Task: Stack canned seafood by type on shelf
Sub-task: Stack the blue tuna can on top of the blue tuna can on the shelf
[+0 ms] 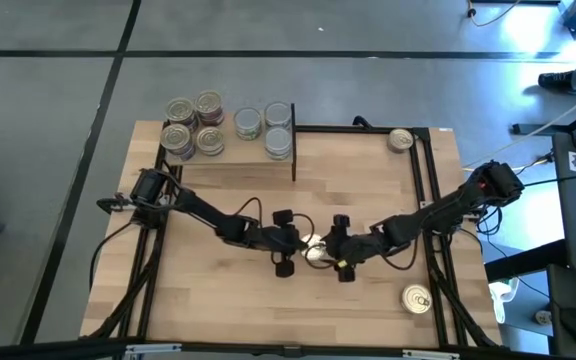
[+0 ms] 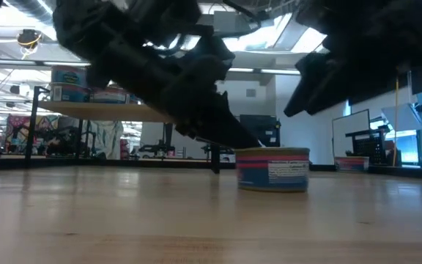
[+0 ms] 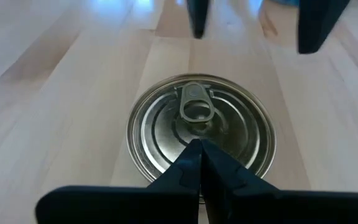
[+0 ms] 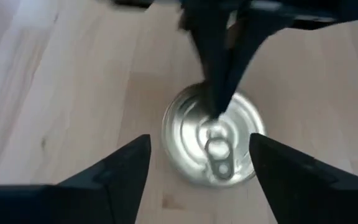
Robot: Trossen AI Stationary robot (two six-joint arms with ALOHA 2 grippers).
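From above, both arms are meeting mid-table over one pull-tab tin, left gripper at its 9 o'clock, right gripper at its 3 o'clock. Seven or so tins are sitting on the shelf up at 11 o'clock, with two loose ones on the table at 1 and 4 o'clock. At table level, the tin is standing upright on the wood. Left wrist cam: its fingers are pinched together, holding nothing, hovering over the lid. Right wrist cam: its fingers are spread wide either side of the tin, not gripping it.
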